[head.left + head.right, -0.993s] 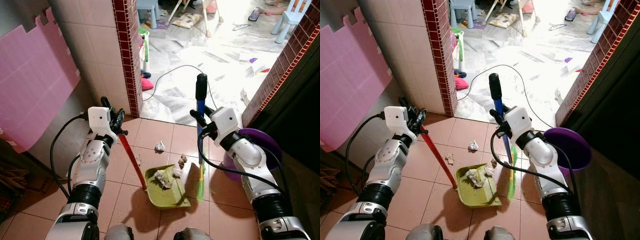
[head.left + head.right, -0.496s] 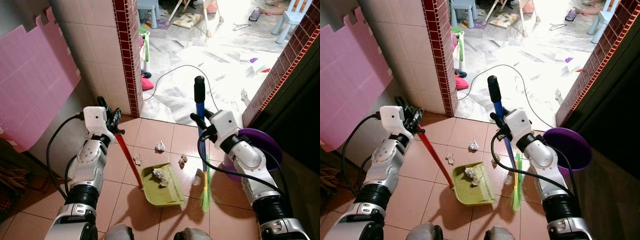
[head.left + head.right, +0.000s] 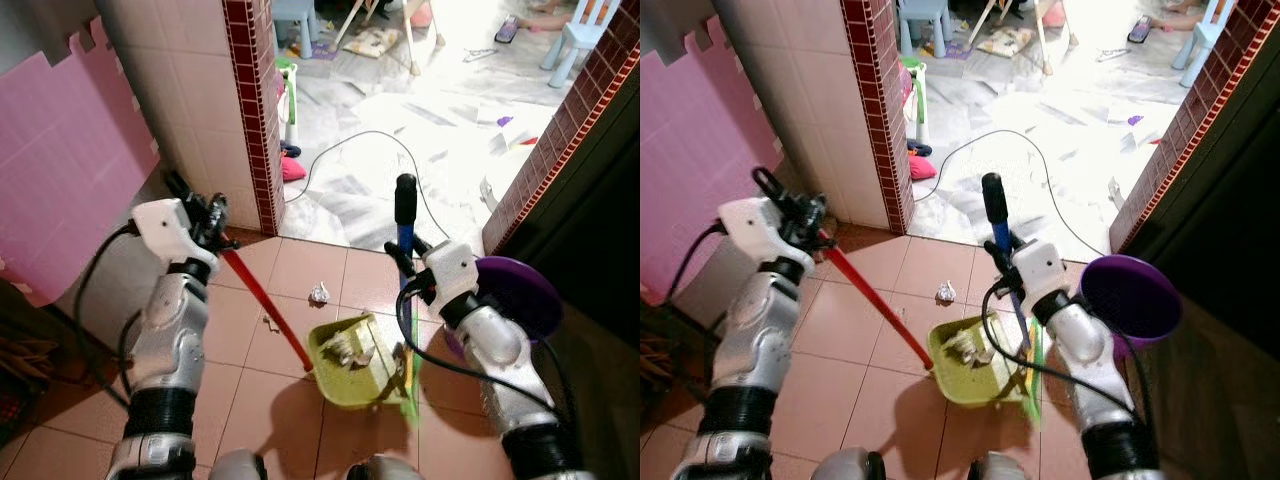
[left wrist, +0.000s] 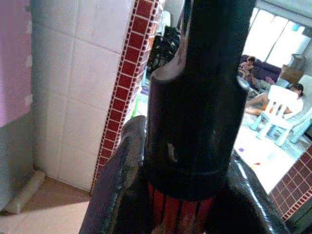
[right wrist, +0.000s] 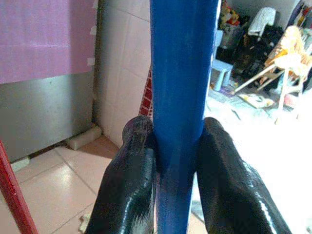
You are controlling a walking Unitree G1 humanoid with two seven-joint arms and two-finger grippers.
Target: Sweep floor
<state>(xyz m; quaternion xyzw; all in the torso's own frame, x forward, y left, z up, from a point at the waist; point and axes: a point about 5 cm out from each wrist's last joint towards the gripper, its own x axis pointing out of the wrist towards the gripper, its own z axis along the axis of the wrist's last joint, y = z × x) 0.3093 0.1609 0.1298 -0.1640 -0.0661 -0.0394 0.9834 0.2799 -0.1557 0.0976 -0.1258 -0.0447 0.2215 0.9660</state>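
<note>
Gripping smooth blue broom handle (image 5: 178,97), right claw (image 5: 178,180).

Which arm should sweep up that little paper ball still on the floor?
Right. Its tool grips the blue broom, whose bristles sit at the dustpan. The left tool only holds the dustpan's red handle. The paper ball lies just beyond the pan.

Green dustpan (image 3: 352,363) raised just above terracotta tiles, holding crumpled paper scraps (image 3: 348,347), its red handle (image 3: 262,298) slanting up toward 10 o'clock. Broom with blue shaft (image 3: 404,236), black-capped, nearly upright, green bristles (image 3: 409,372) touching the pan's 3 o'clock edge. One crumpled paper ball (image 3: 319,293) loose at the pan's 11 o'clock.
</note>
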